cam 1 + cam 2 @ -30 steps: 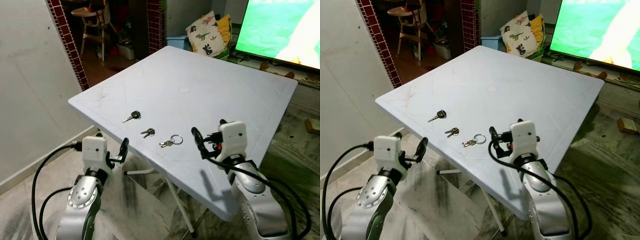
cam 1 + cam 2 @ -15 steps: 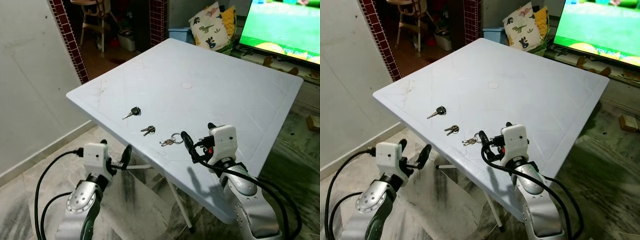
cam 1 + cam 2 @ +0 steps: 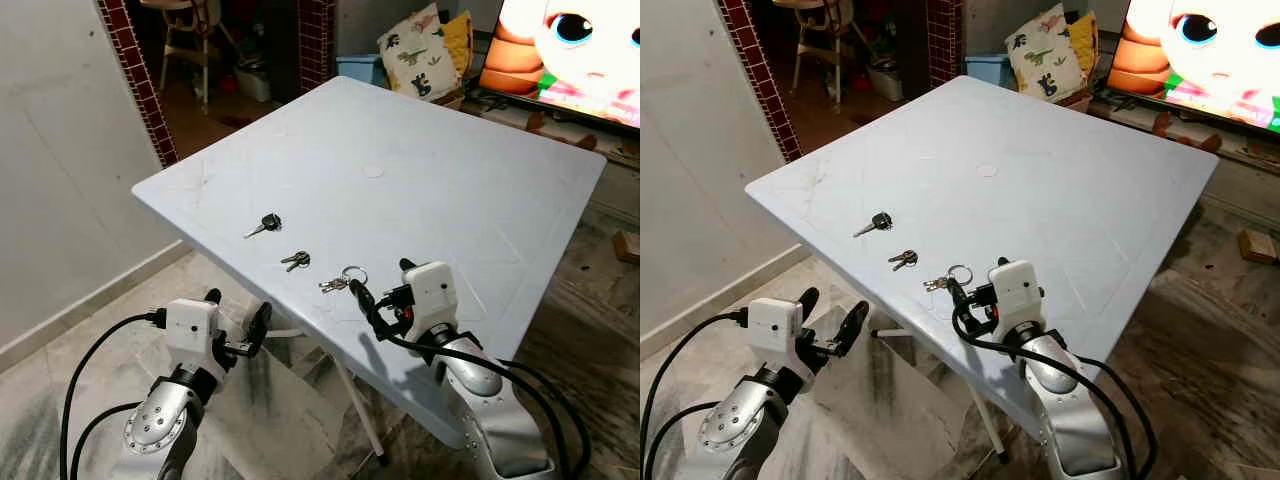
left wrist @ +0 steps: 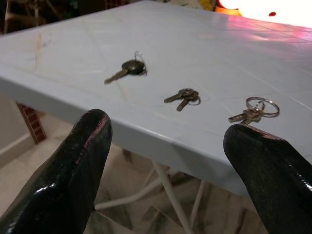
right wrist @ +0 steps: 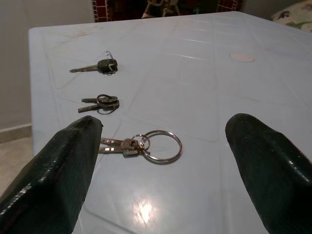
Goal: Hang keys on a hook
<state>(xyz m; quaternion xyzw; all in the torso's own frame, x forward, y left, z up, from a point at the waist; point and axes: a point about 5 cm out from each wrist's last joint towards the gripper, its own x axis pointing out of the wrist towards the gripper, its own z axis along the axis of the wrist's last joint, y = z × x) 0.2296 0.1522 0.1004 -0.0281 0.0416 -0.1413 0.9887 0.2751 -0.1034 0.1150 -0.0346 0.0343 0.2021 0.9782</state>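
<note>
keys on a large ring [image 5: 146, 145] lie flat on the pale blue plastic table [image 3: 450, 180], close to its near edge, with the ring towards the right and the key blades fanned out to the left. two other sets sit further left along the same edge: a small pair of keys [image 3: 296, 262] and, beyond it, a single black-headed key [image 3: 265, 226]. no hook can be made out.

the right end effector [image 5: 161, 170] hovers just above the table with its two black fingers spread wide, the ringed bunch lying between and slightly ahead of them, not yet touched. the left end effector [image 3: 240, 325] hovers a little above table height off the near left corner, its fingers also spread and holding nothing.

the step in hand looks like the pick-up of the ringed bunch. to do it well, the right end effector should likely ease forward and down until one finger sits each side of the ring where it meets the key heads, then close there, since thin flat metal on smooth plastic will tend to slide away if nudged from one side. gripping the ring edge rather than the blades should leave the loop free to slip over a hook later
</note>
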